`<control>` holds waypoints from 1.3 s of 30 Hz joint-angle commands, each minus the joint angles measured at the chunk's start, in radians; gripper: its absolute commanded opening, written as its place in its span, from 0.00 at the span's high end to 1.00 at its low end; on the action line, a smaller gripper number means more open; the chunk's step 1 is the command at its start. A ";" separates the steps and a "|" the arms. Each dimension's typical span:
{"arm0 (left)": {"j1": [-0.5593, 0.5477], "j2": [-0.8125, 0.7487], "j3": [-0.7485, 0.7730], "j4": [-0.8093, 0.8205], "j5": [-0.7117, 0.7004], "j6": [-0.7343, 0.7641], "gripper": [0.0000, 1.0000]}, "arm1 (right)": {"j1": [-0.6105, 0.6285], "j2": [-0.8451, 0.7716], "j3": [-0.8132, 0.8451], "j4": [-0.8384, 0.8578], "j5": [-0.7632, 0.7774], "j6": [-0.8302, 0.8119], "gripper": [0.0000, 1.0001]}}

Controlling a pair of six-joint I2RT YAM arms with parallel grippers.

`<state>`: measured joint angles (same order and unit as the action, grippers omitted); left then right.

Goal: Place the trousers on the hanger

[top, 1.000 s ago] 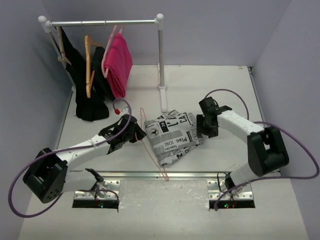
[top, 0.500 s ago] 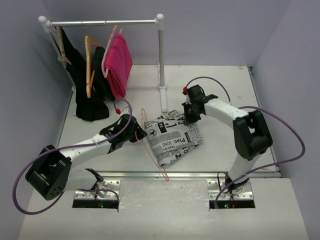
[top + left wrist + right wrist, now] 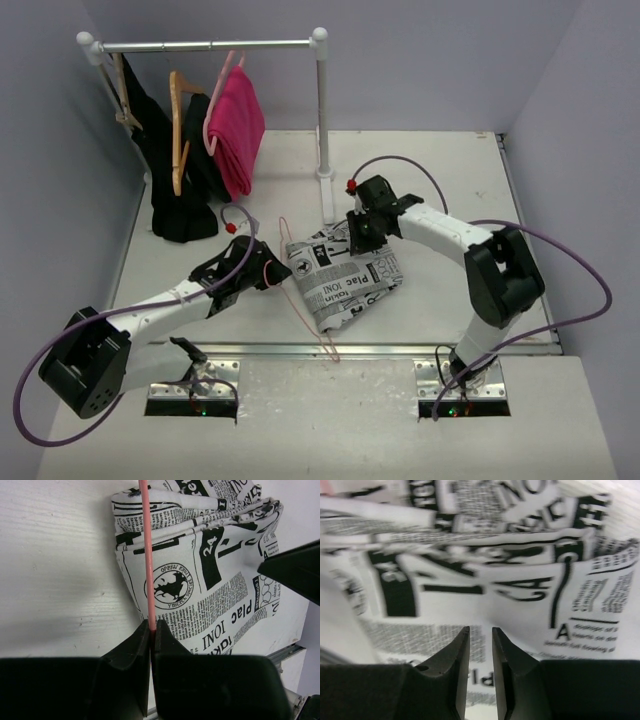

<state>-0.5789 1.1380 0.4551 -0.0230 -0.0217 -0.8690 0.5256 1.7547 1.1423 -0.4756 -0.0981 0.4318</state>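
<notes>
The trousers (image 3: 345,277), white with black newspaper print, lie folded on the table between the arms. The hanger (image 3: 300,300), a thin pink wire, lies along their left edge, its hook at my left gripper. My left gripper (image 3: 268,276) is shut on the wire; in the left wrist view the hanger (image 3: 146,555) runs straight out of the pinched left gripper (image 3: 151,626) over the trousers (image 3: 205,585). My right gripper (image 3: 360,233) hovers over the trousers' far edge. Its jaws stand a narrow gap apart at the right gripper (image 3: 480,631), with nothing between them and only printed trousers (image 3: 485,575) behind.
A clothes rack (image 3: 322,120) stands at the back left, carrying a bright pink garment (image 3: 238,130), black garments (image 3: 180,205) and a wooden hanger (image 3: 178,130). A metal strip (image 3: 400,350) runs along the table's near edge. Grey walls close in left, right and behind.
My right gripper has swung left from the trousers' right edge to their far edge, and its jaws have narrowed. The left gripper still pinches the hanger, shifted slightly nearer.
</notes>
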 commanded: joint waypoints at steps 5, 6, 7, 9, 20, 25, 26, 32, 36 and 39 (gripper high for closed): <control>-0.022 0.019 -0.081 -0.145 0.087 0.111 1.00 | 0.085 -0.035 0.039 0.042 0.040 0.023 0.76; -0.022 0.010 -0.081 -0.152 0.092 0.111 1.00 | 0.085 0.020 0.054 0.046 0.060 0.014 0.79; -0.022 -0.001 -0.086 -0.154 0.096 0.109 1.00 | 0.085 0.059 0.067 0.044 0.079 0.011 0.81; -0.022 -0.029 -0.095 -0.161 0.106 0.102 1.00 | 0.084 0.179 0.101 0.041 0.113 0.003 0.87; -0.022 -0.144 -0.104 -0.185 0.163 0.078 1.00 | 0.196 0.077 0.170 -0.007 0.146 -0.031 0.44; -0.022 -0.166 -0.018 -0.218 0.165 0.000 1.00 | 0.276 -0.148 0.127 -0.084 0.228 -0.029 0.01; -0.022 -0.172 0.005 -0.227 0.152 -0.018 1.00 | 0.287 -0.197 0.117 -0.096 0.239 -0.017 0.01; -0.022 -0.171 0.082 -0.251 0.080 -0.170 1.00 | 0.410 -0.389 -0.067 -0.109 0.266 0.056 0.01; -0.023 -0.122 0.130 -0.267 0.011 -0.196 1.00 | 0.565 -0.445 -0.139 -0.138 0.395 0.172 0.01; -0.023 -0.082 0.146 -0.247 -0.018 -0.211 1.00 | 0.708 -0.450 -0.176 -0.143 0.503 0.289 0.01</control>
<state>-0.5943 1.0117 0.5366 -0.2959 0.0370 -1.0343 1.0744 1.3271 1.0072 -0.5968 0.2331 0.5483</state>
